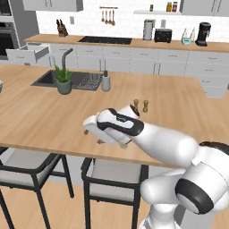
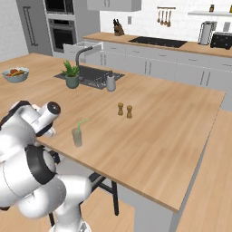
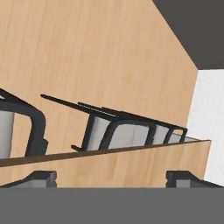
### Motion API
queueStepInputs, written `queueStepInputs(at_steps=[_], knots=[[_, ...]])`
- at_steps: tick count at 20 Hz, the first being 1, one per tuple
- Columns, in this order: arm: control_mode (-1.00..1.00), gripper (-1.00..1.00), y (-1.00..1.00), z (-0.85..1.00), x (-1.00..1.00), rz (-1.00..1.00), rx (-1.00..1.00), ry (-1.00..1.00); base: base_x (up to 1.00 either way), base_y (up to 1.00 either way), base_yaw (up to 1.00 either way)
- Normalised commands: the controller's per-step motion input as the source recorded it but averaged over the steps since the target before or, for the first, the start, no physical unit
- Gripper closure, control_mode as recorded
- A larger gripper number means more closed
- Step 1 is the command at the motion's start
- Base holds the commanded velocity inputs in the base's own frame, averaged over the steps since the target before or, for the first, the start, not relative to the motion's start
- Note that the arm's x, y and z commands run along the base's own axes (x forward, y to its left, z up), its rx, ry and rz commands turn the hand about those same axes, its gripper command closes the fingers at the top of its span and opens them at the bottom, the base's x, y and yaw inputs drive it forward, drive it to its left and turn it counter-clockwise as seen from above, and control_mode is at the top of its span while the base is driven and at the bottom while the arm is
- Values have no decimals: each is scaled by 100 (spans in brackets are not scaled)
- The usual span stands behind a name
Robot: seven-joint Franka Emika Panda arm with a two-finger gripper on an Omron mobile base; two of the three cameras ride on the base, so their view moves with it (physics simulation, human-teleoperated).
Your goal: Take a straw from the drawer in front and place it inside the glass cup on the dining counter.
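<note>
Green straw (image 2: 82, 124) leans in glass cup (image 2: 77, 137), on dining desk (image 2: 154, 131) just right of claw | claw (image 3: 111, 177): tips apart, empty, at desk edge over stools (image 3: 118, 131) | step: retreat; lift clear, avoid brushing cup | drawer (image 2: 81, 46) open far ahead.

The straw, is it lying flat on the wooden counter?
No, the green straw stands tilted inside the glass cup near the counter edge.

We see a white tiled wall (image 1: 85, 22), grey cabinets (image 1: 147, 60), a wall oven (image 2: 62, 34), dark-framed stools (image 1: 27, 172) and wooden flooring (image 2: 208, 181).
</note>
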Motion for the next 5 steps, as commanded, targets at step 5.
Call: queueStepInputs(at_steps=[5], knots=[[-100,-100,23,0,-5,0,-6,0,0,0,0]])
